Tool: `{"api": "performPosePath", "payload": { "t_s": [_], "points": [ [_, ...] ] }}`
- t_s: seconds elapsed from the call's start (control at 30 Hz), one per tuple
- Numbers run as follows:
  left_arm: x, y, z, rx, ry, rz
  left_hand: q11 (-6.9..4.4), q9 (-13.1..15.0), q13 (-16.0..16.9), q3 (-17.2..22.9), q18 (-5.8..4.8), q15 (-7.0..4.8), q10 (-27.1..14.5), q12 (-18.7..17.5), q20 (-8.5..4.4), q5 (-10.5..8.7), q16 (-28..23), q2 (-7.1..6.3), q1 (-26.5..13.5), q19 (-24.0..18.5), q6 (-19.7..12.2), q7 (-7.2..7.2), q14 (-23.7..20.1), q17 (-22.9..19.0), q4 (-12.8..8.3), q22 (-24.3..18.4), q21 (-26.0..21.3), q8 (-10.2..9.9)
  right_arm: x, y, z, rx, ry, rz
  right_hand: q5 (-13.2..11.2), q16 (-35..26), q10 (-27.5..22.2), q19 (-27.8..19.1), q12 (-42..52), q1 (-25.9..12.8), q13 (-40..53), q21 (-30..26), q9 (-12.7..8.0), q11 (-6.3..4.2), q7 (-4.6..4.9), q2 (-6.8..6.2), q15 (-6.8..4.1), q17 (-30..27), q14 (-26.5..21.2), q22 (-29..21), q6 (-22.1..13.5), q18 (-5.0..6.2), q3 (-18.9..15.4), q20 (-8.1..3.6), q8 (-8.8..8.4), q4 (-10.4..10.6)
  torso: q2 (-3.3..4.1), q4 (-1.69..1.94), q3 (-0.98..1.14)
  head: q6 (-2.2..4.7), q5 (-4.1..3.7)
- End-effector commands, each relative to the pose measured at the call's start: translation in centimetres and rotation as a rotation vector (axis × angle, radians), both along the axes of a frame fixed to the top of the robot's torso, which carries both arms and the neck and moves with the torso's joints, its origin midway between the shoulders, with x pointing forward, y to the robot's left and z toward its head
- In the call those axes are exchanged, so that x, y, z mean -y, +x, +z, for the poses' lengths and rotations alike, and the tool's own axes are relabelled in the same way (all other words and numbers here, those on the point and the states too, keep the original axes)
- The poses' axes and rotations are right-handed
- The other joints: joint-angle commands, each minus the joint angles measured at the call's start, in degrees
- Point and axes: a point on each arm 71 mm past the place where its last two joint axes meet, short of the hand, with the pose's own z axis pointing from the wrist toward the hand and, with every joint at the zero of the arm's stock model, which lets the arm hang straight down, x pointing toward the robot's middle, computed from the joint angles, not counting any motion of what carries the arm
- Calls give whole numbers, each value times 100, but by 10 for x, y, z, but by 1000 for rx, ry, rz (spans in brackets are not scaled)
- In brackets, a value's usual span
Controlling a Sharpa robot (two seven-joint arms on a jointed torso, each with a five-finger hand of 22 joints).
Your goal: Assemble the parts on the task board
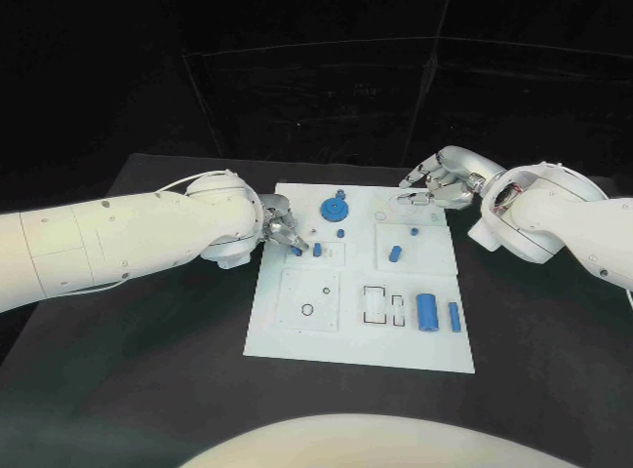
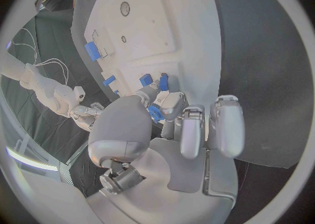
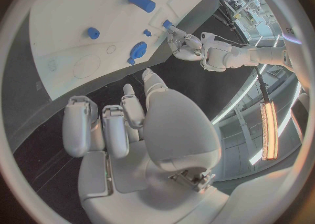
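The white task board (image 1: pixel 358 341) (image 2: pixel 157 24) (image 3: pixel 72 3) lies mid-table. My left hand (image 1: pixel 283 234) (image 2: pixel 170 129) is at the board's left edge, thumb and one finger pinching what looks like a small blue part (image 2: pixel 155 112), beside a standing blue peg (image 1: pixel 316 250) (image 2: pixel 163 81). A round blue gear (image 1: pixel 335 208) (image 3: pixel 138 50) stands near the far edge. My right hand (image 1: pixel 437 185) (image 3: pixel 131 129) hovers nearly closed over the far right corner, holding nothing. A large blue cylinder (image 1: pixel 427 312) (image 2: pixel 92 50) (image 3: pixel 141 1) and a thinner one (image 1: pixel 455 316) lie near the right edge.
More small blue parts (image 1: pixel 396 254) (image 1: pixel 341 233) sit mid-board. Outlined rectangular slots (image 1: pixel 382 305) and a ring hole (image 1: pixel 306 310) mark the near half. Bare black table (image 1: pixel 147 351) surrounds the board. My left hand (image 3: pixel 187 45) appears in the right wrist view.
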Motion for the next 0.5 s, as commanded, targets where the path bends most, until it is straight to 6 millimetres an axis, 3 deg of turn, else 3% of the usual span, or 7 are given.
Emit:
{"api": "performPosePath", "payload": {
  "t_s": [0.03,0.5],
  "points": [
    [0,0,0,3,3,3,11,4,11,-54,-32,-43,35,18,-44,-18,18,-7,-20,270,44,3,605,1510,-7,649,41,36,-1,0,1,4,0,6,17,-31,-47,-34,-38,-23,-9,-20,-10,-9,7,28,-32,978,470,-5,-32,54,-34,-12,33,7,-1,2,3,1,-1],
    [1,-1,0,-11,11,-10,6,-6,61,-323,-37,-50,64,69,-54,-18,18,-78,-102,279,72,-2,605,1510,67,671,58,62,0,0,1,4,0,5,17,-31,-47,-34,-38,-23,-9,-20,-10,-9,7,28,-32,978,470,-5,-32,54,-34,-12,33,7,-1,1,2,-20,-6]
  ]
}}
